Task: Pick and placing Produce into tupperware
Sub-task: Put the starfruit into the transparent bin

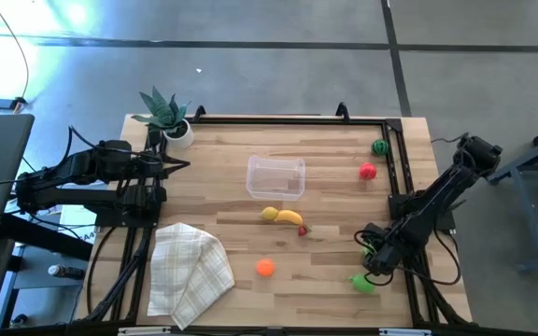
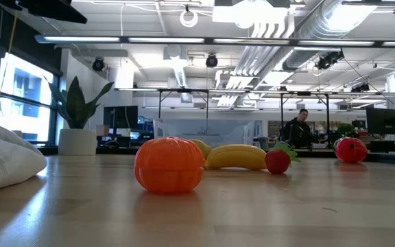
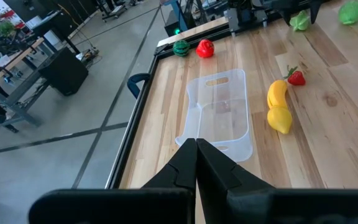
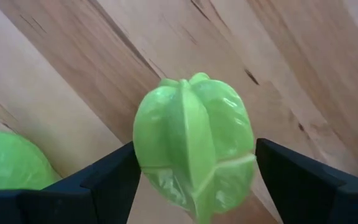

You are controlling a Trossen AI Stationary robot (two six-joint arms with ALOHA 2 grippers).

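Jaws of right gripper spread around ridged green piece, table's 4 o'clock; whether the pads touch it, cannot tell. Risk: glossy ribs could squirt free on closing. Second green piece just beside. Tupperware sits centre, empty. Left gripper pressed together, 9 o'clock, waiting.

The pale wooden worktop carries a clear container near its middle, with a banana, lemon and strawberry just beside it. An orange, checked cloth, potted plant, red piece and dark green piece lie farther out.
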